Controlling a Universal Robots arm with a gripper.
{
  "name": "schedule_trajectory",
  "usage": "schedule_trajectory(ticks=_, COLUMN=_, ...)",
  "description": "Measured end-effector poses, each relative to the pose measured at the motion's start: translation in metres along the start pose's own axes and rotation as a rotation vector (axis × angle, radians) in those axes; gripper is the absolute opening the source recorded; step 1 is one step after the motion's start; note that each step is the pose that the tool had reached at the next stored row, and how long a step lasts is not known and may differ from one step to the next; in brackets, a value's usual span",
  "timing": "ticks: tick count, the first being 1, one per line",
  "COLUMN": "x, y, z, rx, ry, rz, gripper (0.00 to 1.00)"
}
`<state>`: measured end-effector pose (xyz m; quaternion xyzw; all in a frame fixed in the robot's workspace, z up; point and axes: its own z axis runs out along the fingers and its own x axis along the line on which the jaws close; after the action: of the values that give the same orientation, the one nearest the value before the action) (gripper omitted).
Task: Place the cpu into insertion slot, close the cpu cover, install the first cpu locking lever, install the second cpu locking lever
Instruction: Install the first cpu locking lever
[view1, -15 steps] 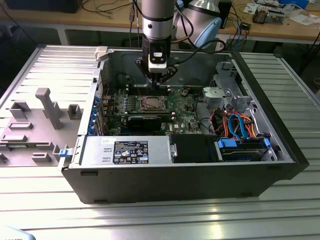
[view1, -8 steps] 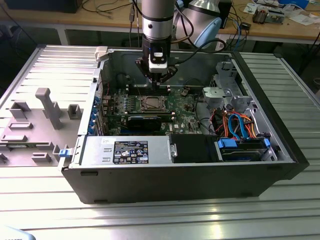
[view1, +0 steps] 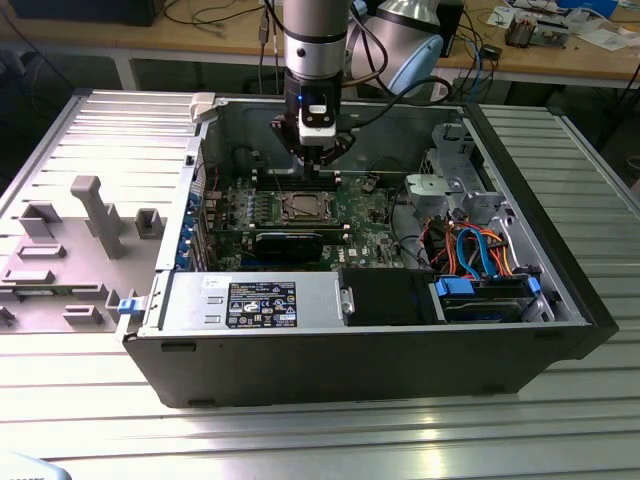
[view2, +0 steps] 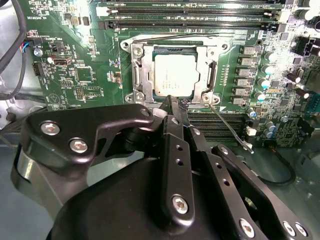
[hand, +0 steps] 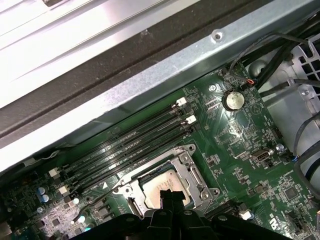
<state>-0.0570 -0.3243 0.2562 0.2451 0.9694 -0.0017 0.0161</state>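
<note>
The cpu (view2: 177, 74) lies flat in the insertion slot (view1: 303, 207) of the green motherboard, its silvery top showing through the window of the cpu cover (view2: 138, 70), which is down over it. It also appears in the first wrist view as the cpu (hand: 161, 183) inside the cover (hand: 192, 175). One thin wire locking lever (view2: 165, 37) runs along one side of the socket. A second lever (view2: 231, 128) sticks out at an angle from a socket corner. My gripper (view2: 171, 101) is shut, empty, with its tip over the socket, some way above the board (view1: 313, 170).
Long memory slots (view2: 190, 15) run beside the socket. A black card (view1: 288, 243) stands nearby on the board. The open computer case (view1: 360, 350) walls in the work area, with coloured cables (view1: 470, 250) and a drive cage on the exterior view's right. A grey fixture plate (view1: 80, 230) lies on its left.
</note>
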Motion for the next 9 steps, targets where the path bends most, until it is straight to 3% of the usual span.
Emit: schedule_trajectory(ticks=9, x=0.0000, y=0.0000, z=0.0000, rx=-0.0005, ry=0.0001, rz=-0.018, gripper=0.11)
